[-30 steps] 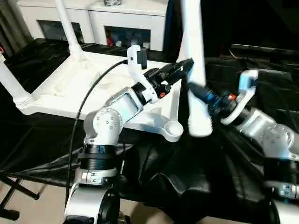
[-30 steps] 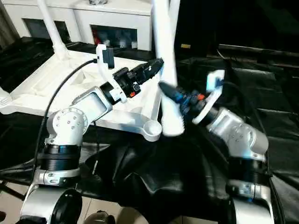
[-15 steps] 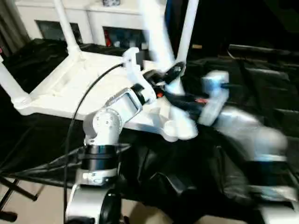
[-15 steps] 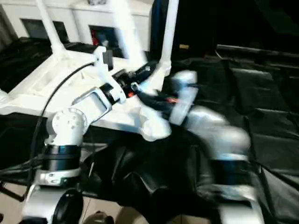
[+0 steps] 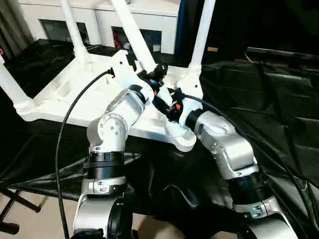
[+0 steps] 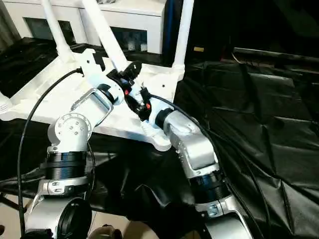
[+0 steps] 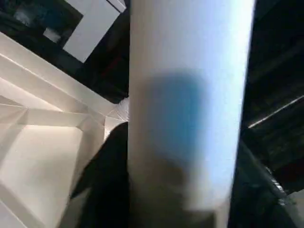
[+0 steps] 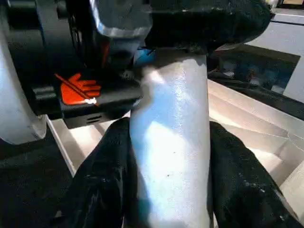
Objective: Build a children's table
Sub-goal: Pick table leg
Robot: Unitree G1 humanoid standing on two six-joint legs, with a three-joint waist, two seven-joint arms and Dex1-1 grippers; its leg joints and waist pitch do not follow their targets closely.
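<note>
Right end effector clamped, left [image 5: 158,74] one still closing, on the long white tapered plastic leg [image 5: 133,35], leaning over the upturned white ribbed tabletop [image 5: 65,97]'s near corner socket. Better to upright first, then press straight down.

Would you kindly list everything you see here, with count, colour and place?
Tabletop: one, white, upside down on the black cloth.
Legs: four, white; three stand in corner sockets, at the near left, far left and far right; the fourth leans over the near right corner, held by the right claw.
Cloth: one, black, crumpled, under the tabletop.
Cabinet: one, white with glass doors, behind.
Cables: two, black, one along each arm.
Left claw: black, closing on the fourth leg.
Right claw: black, shut on the same leg, lower down.
</note>
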